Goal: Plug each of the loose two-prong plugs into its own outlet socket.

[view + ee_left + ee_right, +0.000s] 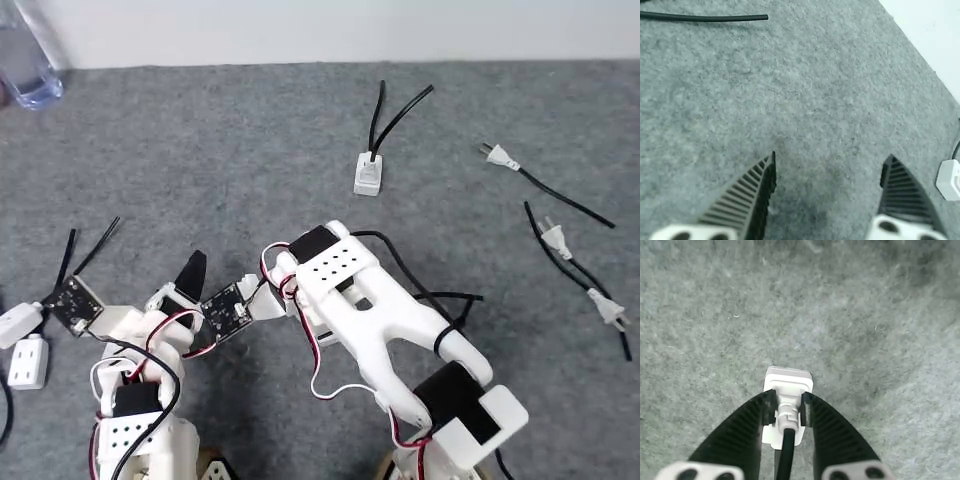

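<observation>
So, our right gripper [788,405] clamps small white two-prong plug [788,416], black cord trailing, pressed onto white plastic outlet block [789,380] on grey carpet [880,315]. Left gripper [830,159] gapes, empty. We worry: unanchored block slides, prongs only half-seat.

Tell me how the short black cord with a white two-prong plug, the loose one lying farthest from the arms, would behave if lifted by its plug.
The short black cord with a white two-prong plug is probably floppy: it is thin and lies slightly curved on the grey carpet, so its tail would likely dangle. Short and slim, it should be light.
</observation>
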Controlling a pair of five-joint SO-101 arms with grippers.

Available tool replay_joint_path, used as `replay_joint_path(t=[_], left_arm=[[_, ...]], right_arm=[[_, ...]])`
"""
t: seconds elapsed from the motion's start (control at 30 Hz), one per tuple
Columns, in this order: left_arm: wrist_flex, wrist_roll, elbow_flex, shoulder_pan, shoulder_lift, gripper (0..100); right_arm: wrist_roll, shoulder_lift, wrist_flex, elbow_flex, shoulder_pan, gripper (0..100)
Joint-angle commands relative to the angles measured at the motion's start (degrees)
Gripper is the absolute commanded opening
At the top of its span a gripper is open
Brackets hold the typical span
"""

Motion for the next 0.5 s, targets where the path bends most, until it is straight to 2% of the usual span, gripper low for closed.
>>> replay_joint_path(t=[0.0,0.2,0.3,0.47], left_arm=[[-0.18,-0.53,-0.40,-0.09,-0.53,32],[-0.18,-0.53,-0.40,-0.09,-0.53,32],[-0.18,-0.53,-0.40,-0.09,-0.53,32],[-0.18,-0.53,-0.40,-0.18,-0.53,32]], right_arm=[[-0.79,6.02,-1.27,0.79,-0.66,0.9],[-1.32,-0.48,9.63,-3.25,-0.66,0.9],[-4.48,-3.91,10.68,-3.43,-0.66,0.9],[-5.01,-7.78,11.47,-3.43,-0.66,0.9]])
